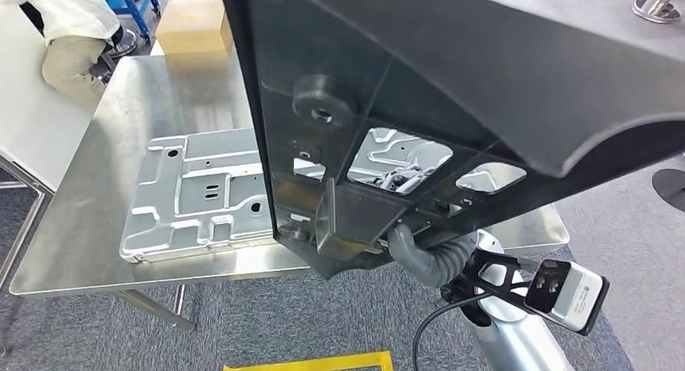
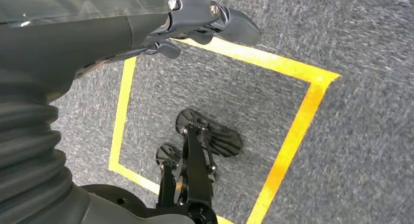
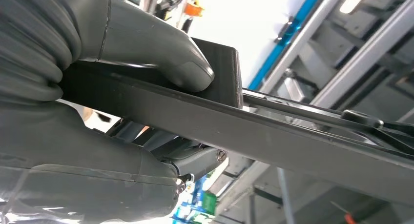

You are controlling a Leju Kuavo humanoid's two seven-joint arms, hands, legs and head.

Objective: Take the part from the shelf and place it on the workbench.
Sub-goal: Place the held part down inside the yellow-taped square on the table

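R hand (image 3: 112, 102) grips big black ribbed plastic part (image 1: 452, 104) above steel workbench (image 1: 105, 250), over its stamped metal plate (image 1: 194, 193). L hand (image 2: 195, 24) holds nothing, fingers apart.

The part (image 1: 452, 80) was matt black throughout, and the right hand (image 3: 97, 87) gripping it was plain grey, with a ribbed grey cover. The workbench (image 1: 97, 225) was brushed silver steel, and the pressed metal panel (image 1: 202, 193) on it a paler silver. The carpet (image 2: 361, 136) was speckled blue-grey, crossed by yellow tape lines (image 2: 293, 136). A cardboard box (image 1: 194, 27) was tan.
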